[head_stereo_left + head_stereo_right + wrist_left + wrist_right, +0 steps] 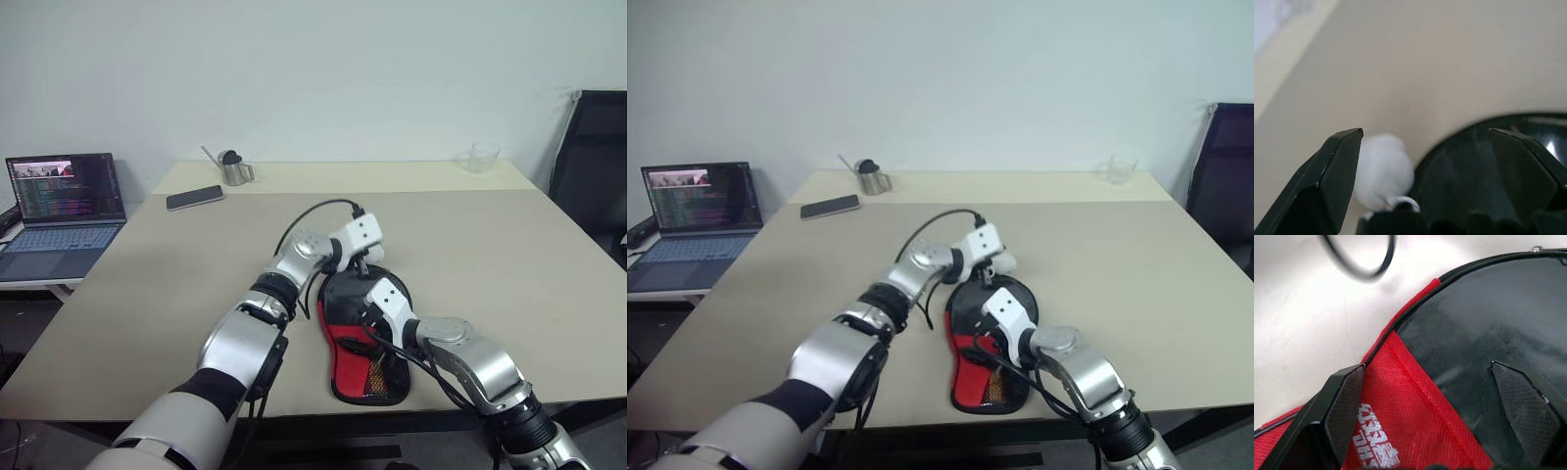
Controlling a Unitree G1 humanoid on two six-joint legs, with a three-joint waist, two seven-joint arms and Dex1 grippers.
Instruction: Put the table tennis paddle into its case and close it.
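While the case (358, 348) lies flat near the front edge of the beige table (490, 255), its red panel with white lettering turned up and its mesh end toward the robot, its own glossy cover (1488, 323) shows as a round black face at the case's far end, framed by the black zipper rim; whether the bat sits inside the pouch cannot be told. The right gripper (1440, 406) hangs low over the case with its two black fingers spread wide, one above the red fabric, the other above the black face, gripping nothing. The left gripper (1425, 171) hovers over the far rim of the black round, its fingers likewise parted and empty, with a blurred white shape between them against the tabletop. A black cable (313, 217) loops above the left wrist. Farther back on the table sit a dark smartphone (194, 198), a small metal pitcher (233, 169) and, toward the far right corner, a clear glass cup (480, 157). An open laptop (61, 211) stands on a separate surface at left, and a black chair (593, 166) stands at right.
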